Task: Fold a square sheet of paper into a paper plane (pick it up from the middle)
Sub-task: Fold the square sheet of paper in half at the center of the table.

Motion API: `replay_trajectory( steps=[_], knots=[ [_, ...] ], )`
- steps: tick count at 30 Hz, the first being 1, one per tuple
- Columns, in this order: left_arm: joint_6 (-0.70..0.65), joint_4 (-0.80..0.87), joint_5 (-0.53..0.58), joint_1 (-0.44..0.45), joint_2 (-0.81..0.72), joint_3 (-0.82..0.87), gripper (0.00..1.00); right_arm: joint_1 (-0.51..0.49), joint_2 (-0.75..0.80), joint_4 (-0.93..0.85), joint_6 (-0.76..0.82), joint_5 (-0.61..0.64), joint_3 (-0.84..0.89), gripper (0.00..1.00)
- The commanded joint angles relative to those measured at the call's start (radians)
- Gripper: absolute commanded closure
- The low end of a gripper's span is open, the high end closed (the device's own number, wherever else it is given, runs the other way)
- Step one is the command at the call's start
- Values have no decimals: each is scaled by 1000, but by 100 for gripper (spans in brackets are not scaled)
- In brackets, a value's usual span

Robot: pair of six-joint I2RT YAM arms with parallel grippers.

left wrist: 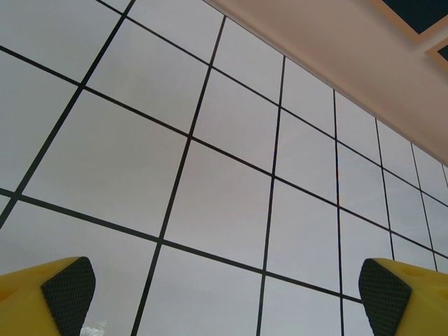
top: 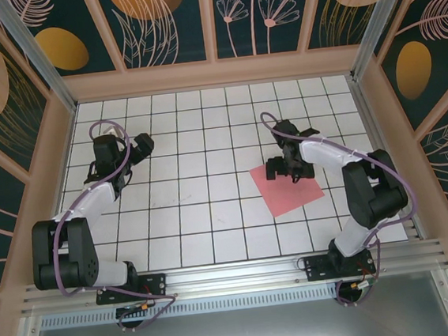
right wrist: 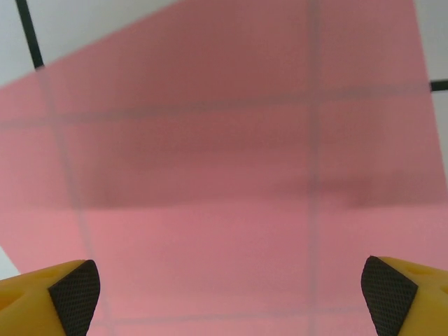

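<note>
- Evidently the opening step, by my reading: the square sheet of paper [top: 288,189] lay flat and unfolded on the bench [top: 204,209], right of centre, with no crease visible.
- The right tool [top: 290,166] hung over the sheet's far part. In its wrist view the pads [right wrist: 73,294] stood spread wide, with pink paper between them. I could not tell whether they touched the paper.
- The left tool [top: 136,147] was spread too, over bare bench at the far left, well apart from the sheet.
- Next move, my judgement: centre the right tool on the sheet's middle, lower it until the pads press the paper, then close gently so a ridge puckers up to pinch. Thin flat paper may slide or slip out.
- Writing: none legible. The sheet was plain, and the walls [top: 162,23] carried a leaf-and-flower pattern with no text or brand.
</note>
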State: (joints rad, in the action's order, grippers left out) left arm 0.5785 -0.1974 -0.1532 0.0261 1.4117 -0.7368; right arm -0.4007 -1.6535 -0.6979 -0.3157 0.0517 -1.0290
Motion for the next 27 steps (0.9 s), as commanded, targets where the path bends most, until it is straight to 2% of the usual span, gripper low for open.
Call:
replay_trajectory(
  steps=[1,11,15,27],
  knots=[
    [5,2,-16,-5,11,-6,2,-22,-36,-34,28,-11,10,1],
    [1,12,-11,-5,12,-9,2,-39,-104,-31,52,16,7,2],
    [-2,22,-9,-5,11,-15,2,-39,-124,-13,43,-29,28,2],
    [3,24,-13,-5,11,-15,2,-34,-168,19,32,-21,65,9]
  ],
)
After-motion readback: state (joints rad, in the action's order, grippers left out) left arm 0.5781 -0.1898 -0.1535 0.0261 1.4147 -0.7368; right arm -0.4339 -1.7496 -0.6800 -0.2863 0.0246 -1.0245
